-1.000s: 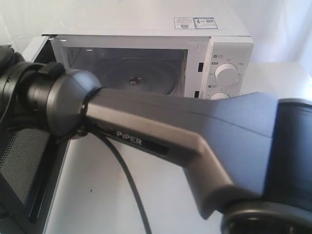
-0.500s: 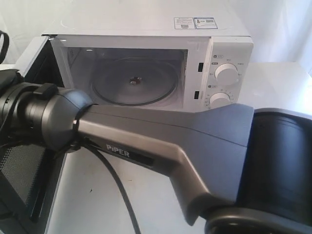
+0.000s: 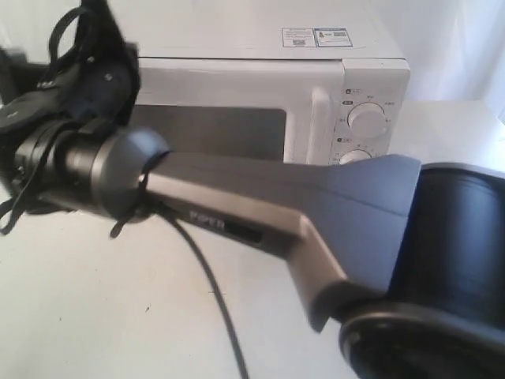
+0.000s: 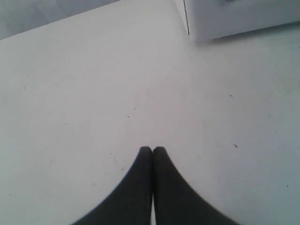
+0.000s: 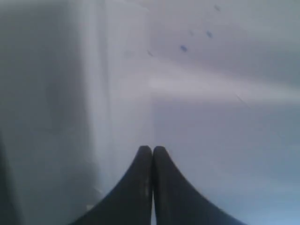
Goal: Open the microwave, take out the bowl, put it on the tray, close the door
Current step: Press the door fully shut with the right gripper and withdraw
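Note:
The white microwave (image 3: 371, 71) stands at the back with its door (image 3: 229, 87) shut flush, dark window (image 3: 221, 130) facing front. My right arm (image 3: 260, 205) reaches across it from lower right to upper left, its black wrist at the door's left edge. The right gripper (image 5: 152, 148) is shut and holds nothing, with a blurred white surface close in front of it. My left gripper (image 4: 152, 149) is shut and empty above the bare white table (image 4: 93, 93), and a microwave corner (image 4: 234, 18) shows beyond it. The bowl and tray are out of view.
Two round knobs (image 3: 367, 118) sit on the microwave's right panel, and stickers (image 3: 316, 37) lie on its top. The right arm's large dark base joint (image 3: 442, 276) fills the lower right. A black cable (image 3: 213, 300) hangs across the white tabletop (image 3: 95, 316).
The microwave door has swung from wide open to shut, hiding the glass turntable inside. The right arm's wrist moved toward the door's left edge.

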You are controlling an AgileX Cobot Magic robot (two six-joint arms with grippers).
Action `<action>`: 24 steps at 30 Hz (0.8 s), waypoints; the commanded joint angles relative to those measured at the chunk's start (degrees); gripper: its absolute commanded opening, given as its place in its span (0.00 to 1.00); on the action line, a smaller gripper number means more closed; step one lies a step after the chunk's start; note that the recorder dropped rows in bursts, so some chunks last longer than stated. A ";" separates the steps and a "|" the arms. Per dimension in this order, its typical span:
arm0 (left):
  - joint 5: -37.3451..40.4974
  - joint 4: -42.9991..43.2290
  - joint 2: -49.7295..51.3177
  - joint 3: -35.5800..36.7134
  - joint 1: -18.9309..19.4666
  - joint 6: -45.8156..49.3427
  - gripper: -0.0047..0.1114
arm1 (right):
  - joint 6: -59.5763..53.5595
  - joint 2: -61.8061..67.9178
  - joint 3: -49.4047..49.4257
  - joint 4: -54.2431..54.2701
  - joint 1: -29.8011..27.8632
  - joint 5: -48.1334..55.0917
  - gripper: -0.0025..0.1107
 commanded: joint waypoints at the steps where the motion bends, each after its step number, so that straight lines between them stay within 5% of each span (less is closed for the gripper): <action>1: -0.06 -0.26 -0.19 0.12 -0.23 -0.21 0.04 | 4.31 -2.39 0.17 -7.05 -2.12 5.00 0.02; 13: -0.06 -0.26 -0.19 0.12 -0.23 -0.21 0.04 | 9.33 -3.51 0.17 -6.25 -2.12 5.00 0.02; 17: -0.06 -0.26 -0.19 0.12 -0.23 -0.21 0.04 | 16.52 -7.63 0.17 -0.16 -3.33 5.00 0.02; 24: -0.06 -0.26 -0.19 0.12 -0.23 -0.21 0.04 | 12.22 -19.26 0.17 16.08 -4.28 5.00 0.02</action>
